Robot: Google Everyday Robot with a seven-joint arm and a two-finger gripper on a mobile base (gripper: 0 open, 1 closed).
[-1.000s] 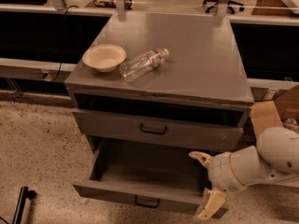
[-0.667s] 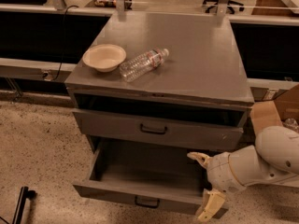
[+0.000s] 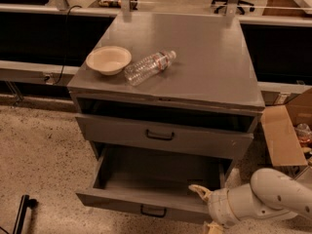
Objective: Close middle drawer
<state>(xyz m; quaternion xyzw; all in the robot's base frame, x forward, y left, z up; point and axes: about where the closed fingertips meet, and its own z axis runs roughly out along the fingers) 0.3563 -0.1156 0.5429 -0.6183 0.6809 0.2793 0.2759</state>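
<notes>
The white arm (image 3: 273, 196) has sunk lower and edged a little to the left since a second ago, and the gripper (image 3: 201, 207) now sits at the right end of the middle drawer's front rather than above its open tray. Nothing else has shifted.

The grey metal desk (image 3: 209, 67) fills the centre of the view, standing on a speckled floor (image 3: 44, 150). The middle drawer (image 3: 146, 174) is pulled well out, its tray bare, with a low, wide front panel and a small black handle (image 3: 153, 211) at its centre. Above it, the upper drawer (image 3: 204, 139), with a taller front panel, has a dark gap over its top edge. An open cardboard box (image 3: 282, 136) stands just beside the desk on the right.

On the desk top, a clear plastic bottle (image 3: 146, 67) lies on its side near the front left. A pale bowl (image 3: 108, 59) sits upright just beside it.

The jaws are spread apart, clamping nothing. One fingertip lies over the panel's top edge and the other hangs below, at the picture's bottom edge.
</notes>
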